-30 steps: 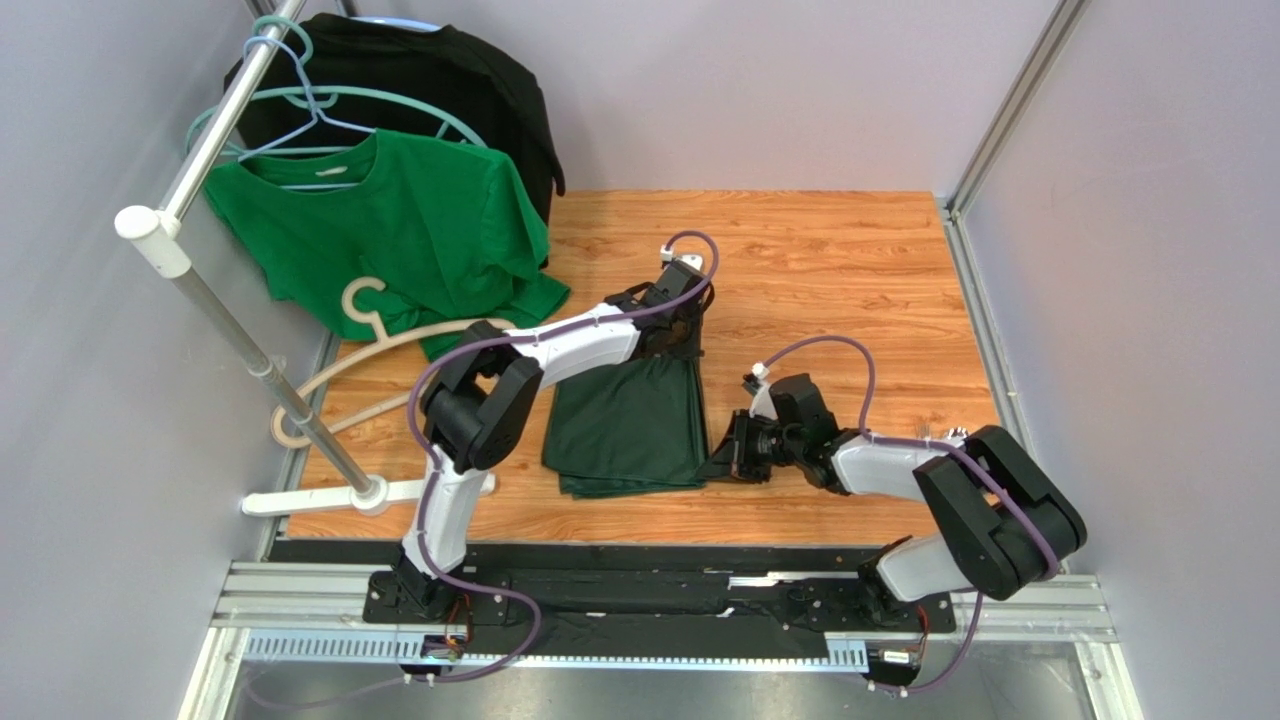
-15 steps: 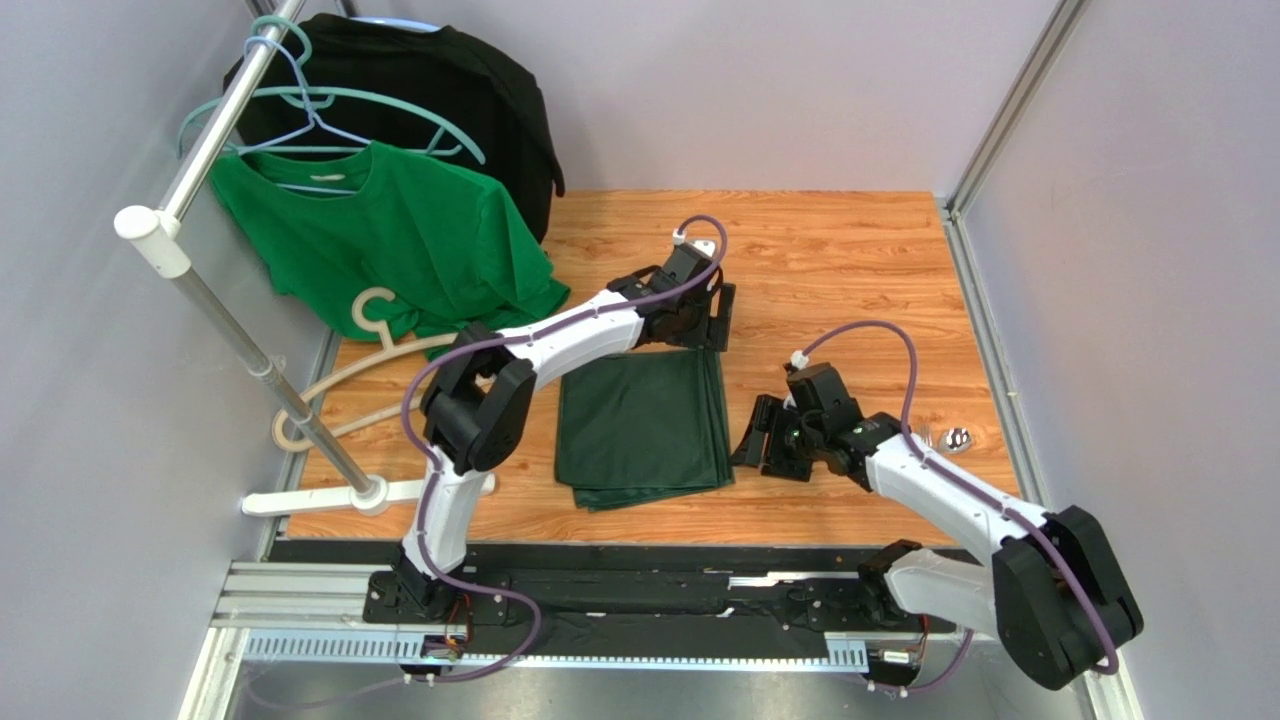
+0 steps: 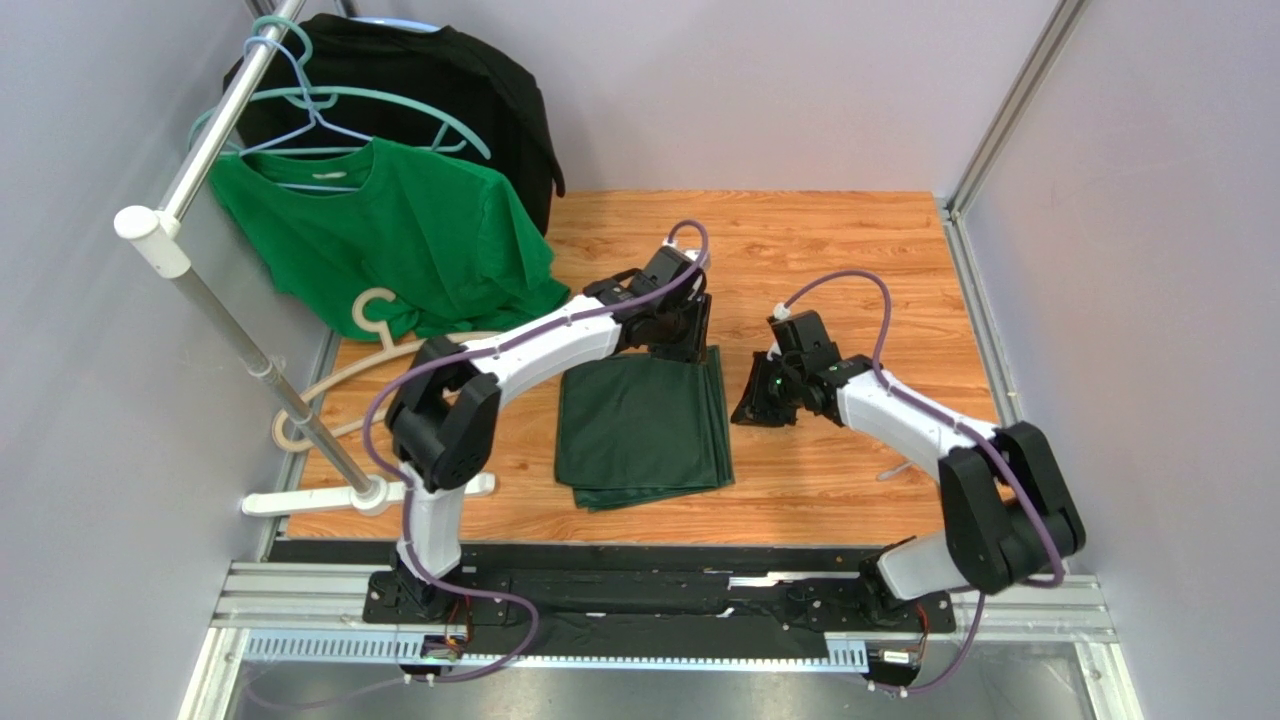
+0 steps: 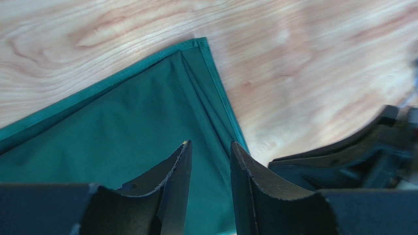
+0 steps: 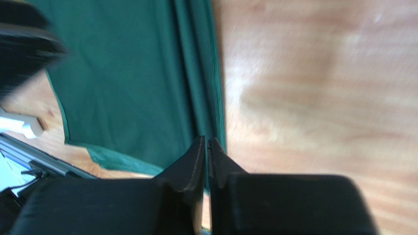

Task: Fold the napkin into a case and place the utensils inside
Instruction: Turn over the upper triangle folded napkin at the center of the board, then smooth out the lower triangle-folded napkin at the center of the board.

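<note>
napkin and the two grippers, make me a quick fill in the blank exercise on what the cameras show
1. The folded napkin lies flat on the ___ table.
2. In its wrist view, the left gripper has its fingers ___, with cloth showing between them.
3. The right gripper, fingers together, sits at the napkin's ___ edge as the top view shows it.
4. The bright green T-shirt hangs from a ___.

Missing words: wooden; apart; right; hanger
</note>
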Tool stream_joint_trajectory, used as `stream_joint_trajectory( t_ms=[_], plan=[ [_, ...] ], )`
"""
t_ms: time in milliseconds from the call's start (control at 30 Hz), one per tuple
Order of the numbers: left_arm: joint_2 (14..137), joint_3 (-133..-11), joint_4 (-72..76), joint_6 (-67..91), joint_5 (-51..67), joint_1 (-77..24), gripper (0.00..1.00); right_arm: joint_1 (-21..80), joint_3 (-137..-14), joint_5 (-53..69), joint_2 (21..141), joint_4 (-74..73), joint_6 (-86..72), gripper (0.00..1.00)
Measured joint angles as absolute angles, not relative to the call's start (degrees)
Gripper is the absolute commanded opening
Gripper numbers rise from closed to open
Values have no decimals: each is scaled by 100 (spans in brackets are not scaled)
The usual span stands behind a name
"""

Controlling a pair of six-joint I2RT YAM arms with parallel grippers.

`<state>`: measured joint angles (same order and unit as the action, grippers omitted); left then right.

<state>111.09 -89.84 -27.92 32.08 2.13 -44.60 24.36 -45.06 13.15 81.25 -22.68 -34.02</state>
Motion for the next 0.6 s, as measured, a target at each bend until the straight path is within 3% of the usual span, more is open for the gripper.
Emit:
stream_joint_trajectory(
  t_ms=[267, 600],
  plan=[
    [12420, -9983, -3015, 3264, -54, -4464, 45, 1979, -5481, 1861, 9338, -1870, -3339, 0],
    [12827, -10543, -3229, 3315, -344, -4464, 43, 1730, -6246, 2311, 10018, -1682, -3336, 0]
  ],
)
